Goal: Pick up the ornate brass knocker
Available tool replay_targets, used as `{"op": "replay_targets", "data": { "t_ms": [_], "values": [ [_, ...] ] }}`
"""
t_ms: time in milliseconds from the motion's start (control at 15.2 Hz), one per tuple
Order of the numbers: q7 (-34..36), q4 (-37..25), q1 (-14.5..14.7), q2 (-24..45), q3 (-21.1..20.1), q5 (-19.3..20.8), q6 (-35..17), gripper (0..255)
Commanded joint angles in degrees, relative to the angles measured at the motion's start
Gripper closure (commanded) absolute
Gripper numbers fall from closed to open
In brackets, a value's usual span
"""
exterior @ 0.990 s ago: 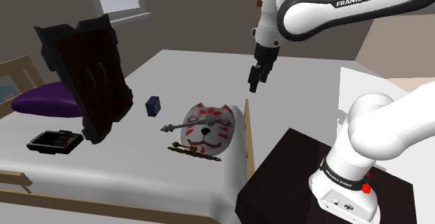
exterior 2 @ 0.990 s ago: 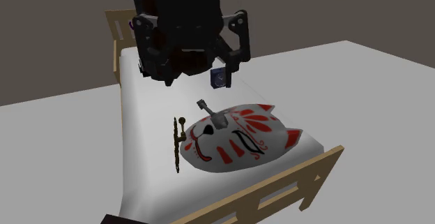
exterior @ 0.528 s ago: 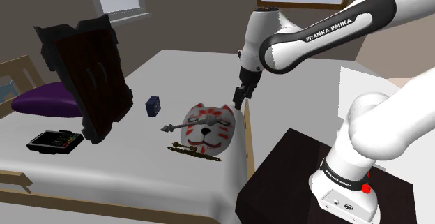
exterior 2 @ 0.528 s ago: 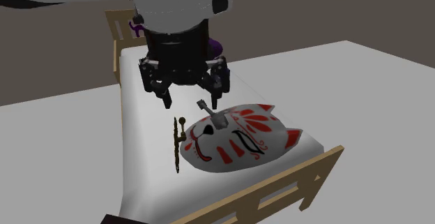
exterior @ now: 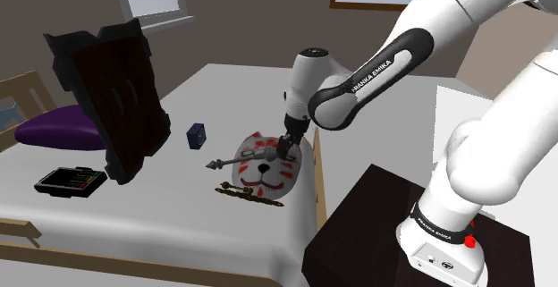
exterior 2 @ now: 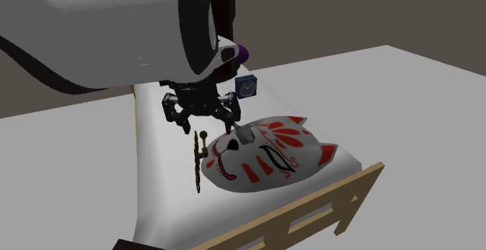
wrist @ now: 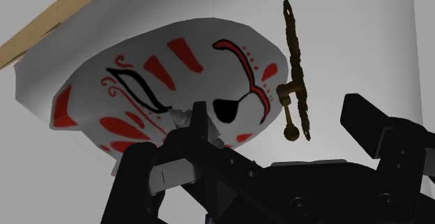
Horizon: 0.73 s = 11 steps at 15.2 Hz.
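- The approach is judged to be the step in hand: the gripper [exterior: 288,144] is held low over the bed [exterior: 241,88], with its fingers spread apart and nothing clasped between them.
- The brass knocker [exterior: 250,196] is seen lying flat on the bed, a slender dark-gold piece just beside the white-and-red fox mask [exterior: 266,164], on the mask's near side in the shoulder view.
- In the wrist view the knocker is framed between the parted fingers, untouched.
- A descent onto the knocker's thin bar is called for next, with the mask's edge avoided before the fingers are closed.
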State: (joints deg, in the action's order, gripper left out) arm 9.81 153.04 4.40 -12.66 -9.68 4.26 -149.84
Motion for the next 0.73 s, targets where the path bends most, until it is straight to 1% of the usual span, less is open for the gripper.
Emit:
{"op": "replay_targets", "data": {
  "t_ms": [0, 132, 264, 330, 462, 660],
  "values": [
    [3.26, -1.05, -0.68, 5.39, -1.54, 2.83, -4.97, 0],
    [7.39, -2.88, -1.52, 10.69, -2.53, 7.37, -8.82, 0],
    [12.75, -5.23, -1.77, 16.04, -2.63, 13.54, -12.03, 0],
    [15.73, -6.61, -1.45, 18.7, -2.17, 16.99, -13.38, 0],
    [21.58, -9.72, 0.4, 23.92, -0.09, 23.65, -15.67, 0],
    [28.74, -14.97, 5.02, 31.37, 4.48, 31.18, -18.54, 0]
  ]
}}
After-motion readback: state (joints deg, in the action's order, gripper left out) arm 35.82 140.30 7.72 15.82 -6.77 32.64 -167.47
